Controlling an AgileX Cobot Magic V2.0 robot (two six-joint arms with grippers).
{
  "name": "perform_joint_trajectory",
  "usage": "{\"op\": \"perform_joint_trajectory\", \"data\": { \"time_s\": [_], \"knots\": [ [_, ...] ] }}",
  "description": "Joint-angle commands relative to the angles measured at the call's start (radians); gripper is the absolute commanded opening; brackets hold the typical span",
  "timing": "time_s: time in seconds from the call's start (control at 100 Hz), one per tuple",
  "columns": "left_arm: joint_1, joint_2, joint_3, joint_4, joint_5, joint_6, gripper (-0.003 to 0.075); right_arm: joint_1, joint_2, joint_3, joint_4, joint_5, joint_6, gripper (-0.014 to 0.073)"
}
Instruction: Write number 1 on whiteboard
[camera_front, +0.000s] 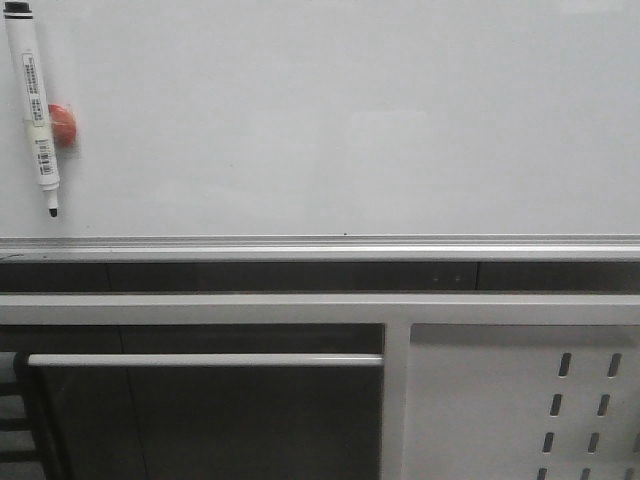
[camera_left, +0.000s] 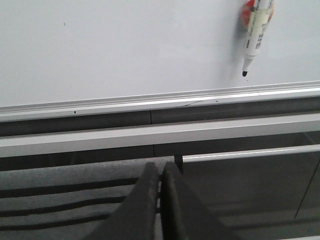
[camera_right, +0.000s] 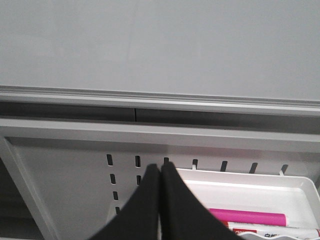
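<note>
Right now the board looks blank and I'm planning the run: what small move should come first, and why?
Probably send the left pincer, shut and empty, up toward the marker clipped at the whiteboard on its upper left. No stroke is on the board, and neither the left nor the right pincer holds a pen.

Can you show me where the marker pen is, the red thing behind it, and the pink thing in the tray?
marker pen (camera_front: 34, 105): front view, on its white barrel.
red magnet (camera_front: 64, 124): front view, on the part showing beside the pen.
pink marker (camera_right: 247, 218): right wrist view, on its pink body.
</note>
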Motion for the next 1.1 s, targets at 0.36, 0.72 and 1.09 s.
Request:
{"op": "perform_joint_trajectory", "data": {
  "time_s": [0.36,0.72,1.09],
  "knots": [
    [-0.007,-0.027,0.021,-0.003,-0.060,-0.003,-0.0018,0.001,-0.012,0.028,0.002,-0.026,-0.003,-0.0061],
    [-0.007,-0.027,0.021,-0.003,-0.060,-0.003,-0.0018,0.001,-0.012,0.028,0.002,-0.026,-0.003,-0.0061],
    [-0.008,-0.027,0.021,-0.099,-0.310,-0.003,-0.0018,0.001,-0.012,0.028,0.034,-0.127,-0.003,-0.0061]
  ]
}}
